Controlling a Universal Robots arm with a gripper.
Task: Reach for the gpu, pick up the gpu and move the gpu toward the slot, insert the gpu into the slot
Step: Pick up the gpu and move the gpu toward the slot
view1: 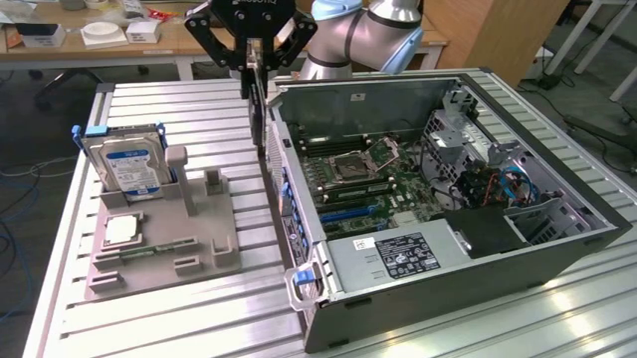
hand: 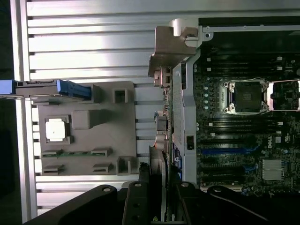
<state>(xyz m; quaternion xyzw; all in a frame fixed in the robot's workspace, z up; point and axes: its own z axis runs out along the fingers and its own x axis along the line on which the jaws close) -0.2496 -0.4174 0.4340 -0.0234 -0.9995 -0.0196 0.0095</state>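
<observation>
My gripper (view1: 255, 68) hangs above the gap between the grey fixture and the open computer case, shut on the gpu (view1: 258, 112). The card hangs edge-on below the fingers, thin and dark, beside the case's wall (view1: 283, 142). In the wrist view the gripper (hand: 159, 187) clamps the card, whose silver end bracket (hand: 171, 47) points away from the camera over the case's edge. The blue slots (view1: 348, 212) lie on the motherboard (hand: 225, 151) inside the case, to the exterior view's right of the card.
A grey fixture tray (view1: 189, 246) on the slatted metal table (view1: 159, 328) holds an upright blue-labelled hard drive (view1: 130, 165), a square processor chip (view1: 121, 230) and a memory stick (view1: 154, 250). The case contains an empty CPU socket (view1: 356, 162) and a power supply (view1: 398, 253).
</observation>
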